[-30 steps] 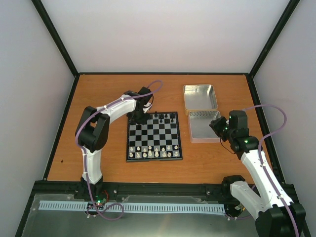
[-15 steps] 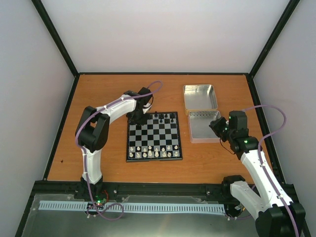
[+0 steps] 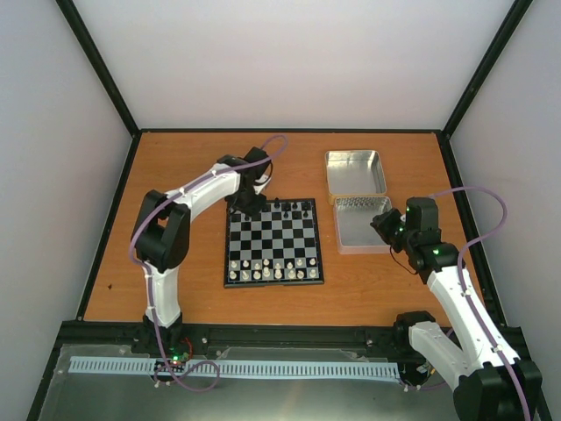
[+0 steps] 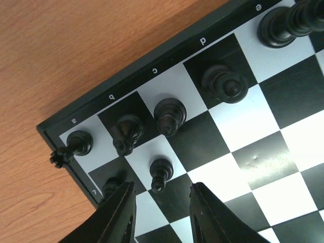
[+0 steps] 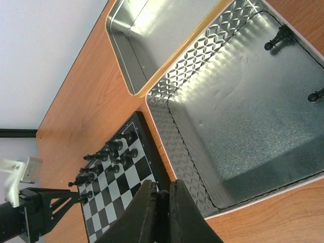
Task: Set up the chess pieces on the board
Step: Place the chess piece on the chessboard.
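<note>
Two black chess pieces point(image 5: 277, 38) lie unplaced in the silver tin point(image 5: 243, 126) near the counter's right edge. The board point(image 3: 273, 241) sits mid-counter. White pieces point(image 3: 272, 270) look fully set and black's far rows are part filled, so you're past halfway, I judge. Left gripper point(image 4: 162, 188) hovers over a pawn point(image 4: 161, 174), jaws apart and empty. Right gripper point(image 5: 162, 185) has its jaws closed on a black piece.

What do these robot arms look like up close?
The left arm and right arm are white shells with chunky black joints, a lilac cable looping along each. A green light glows at the base of the left one. The left gripper and right gripper have two black fingers each.
</note>
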`<action>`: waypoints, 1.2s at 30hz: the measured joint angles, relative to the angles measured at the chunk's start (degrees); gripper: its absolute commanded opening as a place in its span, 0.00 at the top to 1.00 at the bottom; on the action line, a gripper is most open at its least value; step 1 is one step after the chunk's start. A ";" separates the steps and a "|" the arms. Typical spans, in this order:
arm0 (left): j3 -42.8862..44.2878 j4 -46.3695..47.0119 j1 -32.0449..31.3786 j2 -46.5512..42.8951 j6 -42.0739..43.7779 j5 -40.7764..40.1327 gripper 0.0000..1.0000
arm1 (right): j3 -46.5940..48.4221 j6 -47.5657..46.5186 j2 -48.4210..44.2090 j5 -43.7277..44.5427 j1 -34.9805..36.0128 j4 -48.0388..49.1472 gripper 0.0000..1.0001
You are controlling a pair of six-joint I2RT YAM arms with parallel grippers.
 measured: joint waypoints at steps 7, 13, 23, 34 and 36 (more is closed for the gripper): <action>-1.05 2.69 0.13 -7.74 -0.55 2.45 0.57 | -0.07 -2.71 1.20 -0.50 0.00 0.50 0.96; -9.88 13.16 1.22 -23.28 -2.01 10.49 0.64 | -0.04 -5.86 4.04 -2.78 0.00 1.97 0.96; -33.33 29.14 1.29 -33.03 -9.31 24.30 0.51 | -0.02 -11.91 7.17 -8.22 3.06 7.58 0.96; -45.64 42.38 1.29 -49.11 -18.34 30.05 0.42 | 5.40 -19.82 19.32 -14.95 21.62 19.43 0.95; -46.45 43.85 1.29 -51.01 -20.39 29.92 0.39 | 7.13 -21.62 22.10 -17.59 24.02 21.90 0.95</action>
